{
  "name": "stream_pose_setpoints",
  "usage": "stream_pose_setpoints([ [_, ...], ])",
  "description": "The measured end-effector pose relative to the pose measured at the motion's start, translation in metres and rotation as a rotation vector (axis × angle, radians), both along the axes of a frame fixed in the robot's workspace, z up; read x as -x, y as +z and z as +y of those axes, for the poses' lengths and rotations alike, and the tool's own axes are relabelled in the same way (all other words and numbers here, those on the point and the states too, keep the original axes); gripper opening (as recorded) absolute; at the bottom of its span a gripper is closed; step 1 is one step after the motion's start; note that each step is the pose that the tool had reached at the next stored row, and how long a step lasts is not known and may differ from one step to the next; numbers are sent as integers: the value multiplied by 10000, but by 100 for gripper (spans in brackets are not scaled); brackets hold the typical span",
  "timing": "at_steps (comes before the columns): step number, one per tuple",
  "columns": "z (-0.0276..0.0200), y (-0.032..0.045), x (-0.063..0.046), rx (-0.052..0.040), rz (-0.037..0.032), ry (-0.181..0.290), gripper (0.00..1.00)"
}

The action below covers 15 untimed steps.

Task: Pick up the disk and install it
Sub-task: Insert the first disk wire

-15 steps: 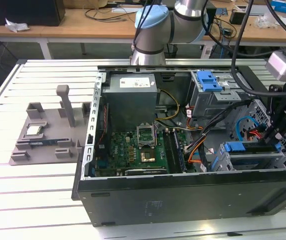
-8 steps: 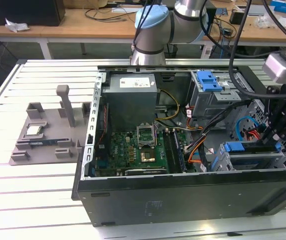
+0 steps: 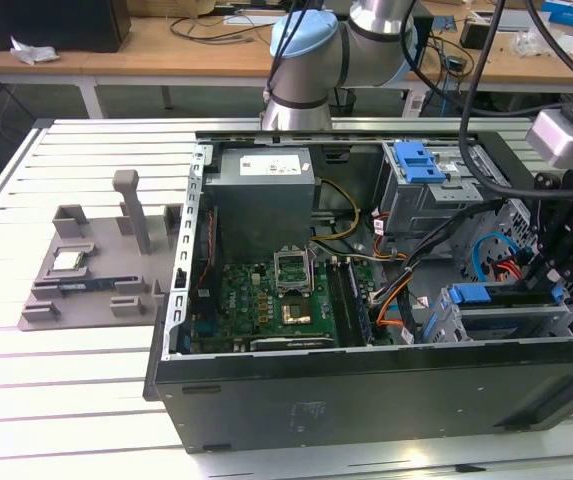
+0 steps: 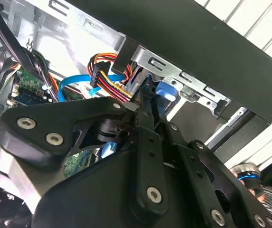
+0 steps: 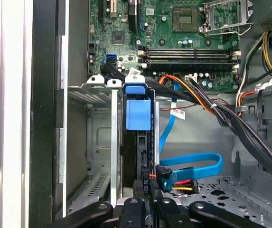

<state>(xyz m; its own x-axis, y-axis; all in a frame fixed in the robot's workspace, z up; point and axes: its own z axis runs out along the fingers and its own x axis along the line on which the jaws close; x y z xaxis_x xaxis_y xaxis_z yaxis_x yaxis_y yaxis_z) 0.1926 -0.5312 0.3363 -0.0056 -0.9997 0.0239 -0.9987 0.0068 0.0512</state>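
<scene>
Apparently the black linkage-fingered gripper (image 5: 147, 209) is clenched on the edge of the disk (image 5: 143, 156), a flat drive seen edge-on with blue plastic rails and tab, holding it upright so it slides into the silver metal drive cage (image 5: 98, 137). It sits mostly within that bay, at the front corner of the open black computer case (image 3: 366, 390).

My black pincer (image 4: 147, 102) reached up toward a blue plastic tab (image 4: 165, 90) at a silver metal bracket (image 4: 173, 76), under the computer case's dark wall (image 4: 197, 42). Coloured wires (image 4: 108, 71) and a green circuit board (image 4: 27, 85) lay beside.
</scene>
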Motion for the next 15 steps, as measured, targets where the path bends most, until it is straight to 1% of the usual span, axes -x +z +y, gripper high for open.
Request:
stream_pose_setpoints([
  [2, 0, -3, 0, -6, 1, -1, 18],
  [3, 0, -1, -1, -3, 0, 0, 24],
  [4, 0, 26, -1, -1, 0, 0, 24],
  [6, 6, 107, -1, 1, -1, 0, 24],
  [7, 12, 172, -1, 0, -1, 0, 23],
  [9, 13, 264, -1, 0, 0, 0, 11],
  [11, 13, 327, -1, 1, 0, 0, 11],
  [14, 13, 394, -1, 1, 0, 0, 11],
  [15, 13, 406, -1, 0, 0, 0, 11],
])
